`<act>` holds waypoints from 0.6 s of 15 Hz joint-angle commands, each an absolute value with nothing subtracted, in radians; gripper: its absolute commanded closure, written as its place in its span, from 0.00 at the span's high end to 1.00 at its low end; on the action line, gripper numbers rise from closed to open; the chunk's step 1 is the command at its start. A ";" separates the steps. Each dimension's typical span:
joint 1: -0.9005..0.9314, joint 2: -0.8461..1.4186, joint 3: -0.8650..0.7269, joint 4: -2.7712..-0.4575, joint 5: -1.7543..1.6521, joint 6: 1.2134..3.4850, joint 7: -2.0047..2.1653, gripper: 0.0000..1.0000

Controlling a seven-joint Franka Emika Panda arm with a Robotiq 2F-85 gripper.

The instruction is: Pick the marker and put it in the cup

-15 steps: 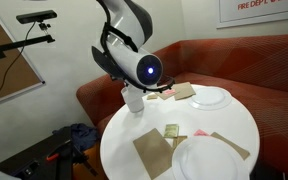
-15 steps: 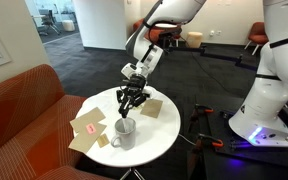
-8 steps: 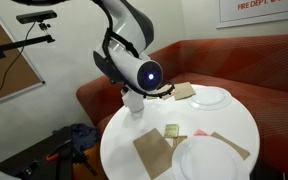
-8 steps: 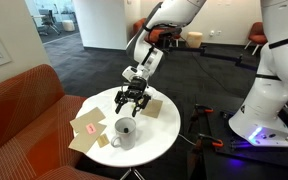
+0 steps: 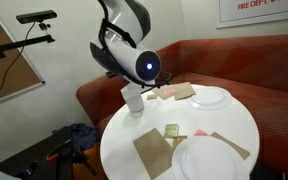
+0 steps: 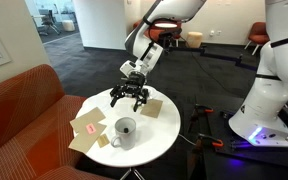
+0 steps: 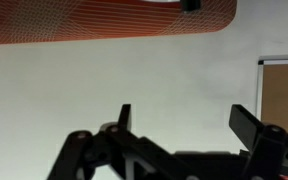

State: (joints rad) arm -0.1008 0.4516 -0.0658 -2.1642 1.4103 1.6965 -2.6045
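1. Your gripper hangs well above the round white counter, with its fingers spread apart and nothing between them.
2. In the wrist view, the gripper shows two dark fingertips held wide, with only bare white wall between them.
3. The cup stands upright on the counter, nearer the camera than the gripper in that exterior view. It is apart from the fingers and not under them.
4. In an exterior view the cup sits near the counter's edge, on the sofa side and just beside the arm's wrist.
5. You can make out the marker in one exterior view. The cup's mouth looks pale, and the marker's dark end shows inside.
6. A brown napkin lies just beside the gripper and the corkboard on the wall shows at the right edge of the wrist view.
7. Two white plates rest on the counter, one towards the sofa and one at the near rim.
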 commanded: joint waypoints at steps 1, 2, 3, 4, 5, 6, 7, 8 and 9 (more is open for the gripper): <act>-0.088 0.347 -0.071 -2.203 1.397 1.663 -2.586 1.00; -0.085 0.327 -0.072 -2.204 1.394 1.661 -2.573 1.00; -0.082 0.306 -0.073 -2.204 1.390 1.661 -2.557 1.00; -0.081 0.289 -0.073 -2.201 1.388 1.656 -2.539 1.00; -0.080 0.268 -0.073 -2.200 1.386 1.658 -2.527 1.00; -0.079 0.251 -0.072 -2.197 1.382 1.652 -2.509 1.00; -0.076 0.233 -0.072 -2.194 1.377 1.654 -2.491 1.00; -0.074 0.215 -0.072 -2.193 1.371 1.654 -2.479 1.00; -0.073 0.198 -0.072 -2.192 1.364 1.656 -2.466 1.00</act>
